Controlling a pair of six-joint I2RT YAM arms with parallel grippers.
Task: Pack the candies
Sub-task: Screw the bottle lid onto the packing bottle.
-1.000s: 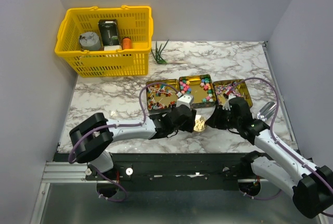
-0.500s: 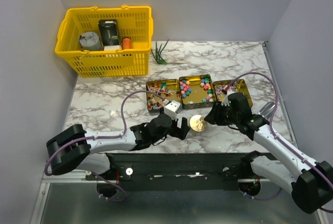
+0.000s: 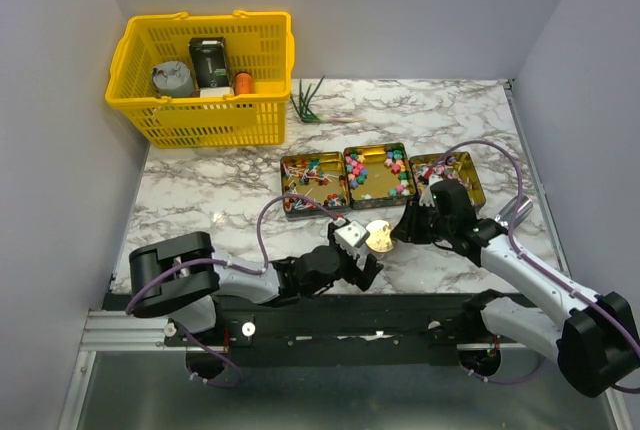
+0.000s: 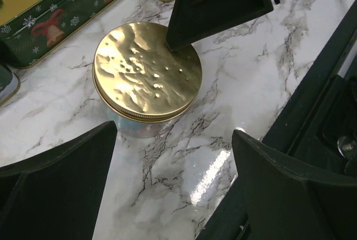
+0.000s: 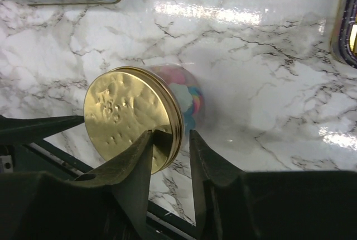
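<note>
The candies (image 3: pixel 380 172) lie in three open square tins across the table's middle. More candies (image 5: pixel 187 92) fill a small glass jar (image 3: pixel 378 237) with a round gold lid (image 4: pixel 146 72), standing in front of the tins. My right gripper (image 3: pixel 402 230) is at the jar's right side. In the right wrist view its jaws (image 5: pixel 170 134) stand narrowly apart around the lid's rim (image 5: pixel 174 123), one finger on the lid's top and one beside the jar. My left gripper (image 3: pixel 365 268) is open and empty just in front of the jar, and its wrist view (image 4: pixel 174 134) shows bare marble between the fingers.
A yellow basket (image 3: pixel 205 65) with several items stands at the back left. A green sprig (image 3: pixel 310 100) lies beside it. The black front rail (image 4: pixel 312 111) runs close in front of the left gripper. Green decorated tin walls (image 4: pixel 61 22) stand just beyond the jar.
My left gripper has let go of the jar area and drawn back toward the near edge, open. The right gripper stays at the lid; the jar has barely moved.
</note>
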